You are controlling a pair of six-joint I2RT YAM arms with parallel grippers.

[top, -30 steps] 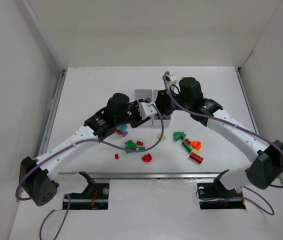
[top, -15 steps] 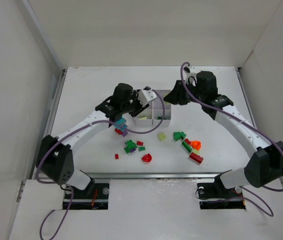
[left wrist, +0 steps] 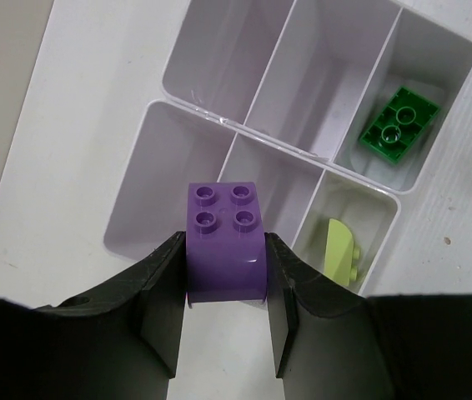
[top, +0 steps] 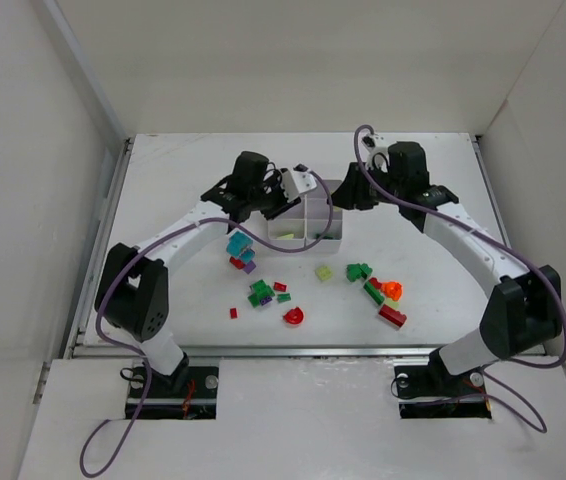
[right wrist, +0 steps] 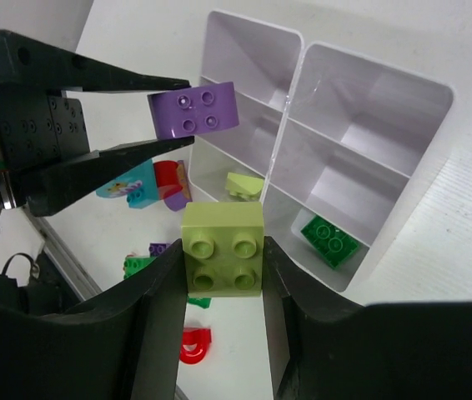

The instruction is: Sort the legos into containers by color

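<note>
My left gripper (left wrist: 225, 250) is shut on a purple brick (left wrist: 225, 237) and holds it above the white six-compartment tray (left wrist: 236, 129), over its left column. My right gripper (right wrist: 223, 254) is shut on a yellow-green brick (right wrist: 223, 247), raised beside the tray (right wrist: 303, 52). The purple brick (right wrist: 194, 110) also shows in the right wrist view. A green brick (left wrist: 400, 125) lies in one compartment and a yellow-green piece (left wrist: 340, 250) in the neighbouring one. In the top view both grippers, left (top: 298, 186) and right (top: 349, 196), flank the tray (top: 325, 238).
Loose bricks lie on the table nearer the arm bases: a cyan, red and purple cluster (top: 240, 250), green ones (top: 261, 292), a red arch (top: 293, 316), a yellow-green one (top: 323, 272), green (top: 359, 271), orange (top: 393, 290) and red (top: 392, 316). White walls enclose the table.
Both grippers have moved away from the arm bases to the tray's far end, each keeping its brick. The tray's near compartments now show.
</note>
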